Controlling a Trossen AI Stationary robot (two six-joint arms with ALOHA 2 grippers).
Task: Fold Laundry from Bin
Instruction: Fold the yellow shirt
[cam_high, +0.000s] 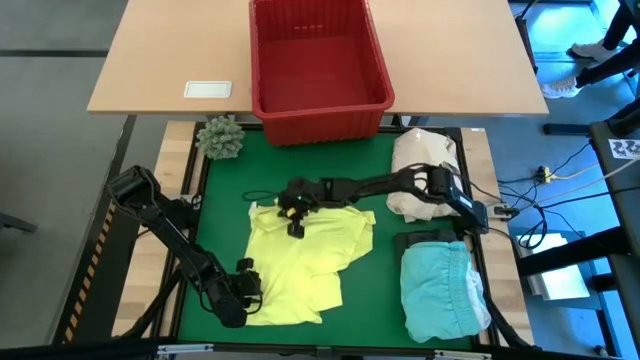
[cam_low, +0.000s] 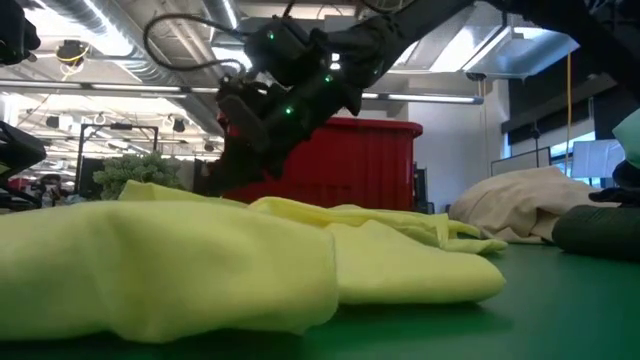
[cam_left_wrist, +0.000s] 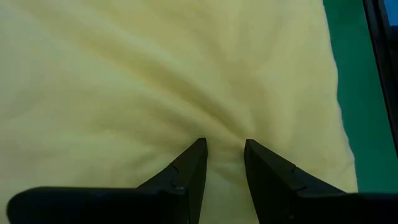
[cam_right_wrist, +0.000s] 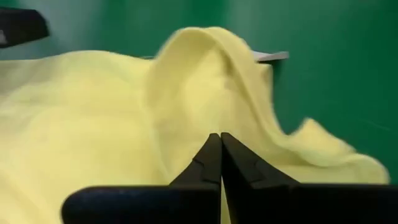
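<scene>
A bright yellow piece of laundry (cam_high: 312, 262) lies spread on the green mat, partly folded over itself. My left gripper (cam_high: 247, 280) is at its near left part, part open on the cloth (cam_left_wrist: 186, 74). My right gripper (cam_high: 296, 222) is shut and reaches over the garment's far left part (cam_right_wrist: 93, 112), where a ridge of cloth (cam_right_wrist: 205, 46) stands up beyond its tips. The red bin (cam_high: 320, 110) stands on the wooden table past the mat's far edge. A turquoise garment (cam_high: 440, 292) lies folded at the near right, with a dark one (cam_high: 425, 240) just behind it. My left gripper rests its two parted fingertips on the yellow garment (cam_left_wrist: 224, 132), at the garment's near left part. The fingers slant down onto it from the near left. Creases run near the fingertips, and the rest of the cloth lies on the mat. My right gripper's shut fingertips (cam_right_wrist: 214, 149) are at the yellow cloth, but I cannot tell whether they touch it.
A cream-white cloth bundle (cam_high: 425, 170) lies at the mat's far right, under the right arm. A green spiky ball (cam_high: 220, 137) sits at the far left corner. Bare green mat (cam_high: 225, 215) shows left of the yellow garment and between it and the bin.
</scene>
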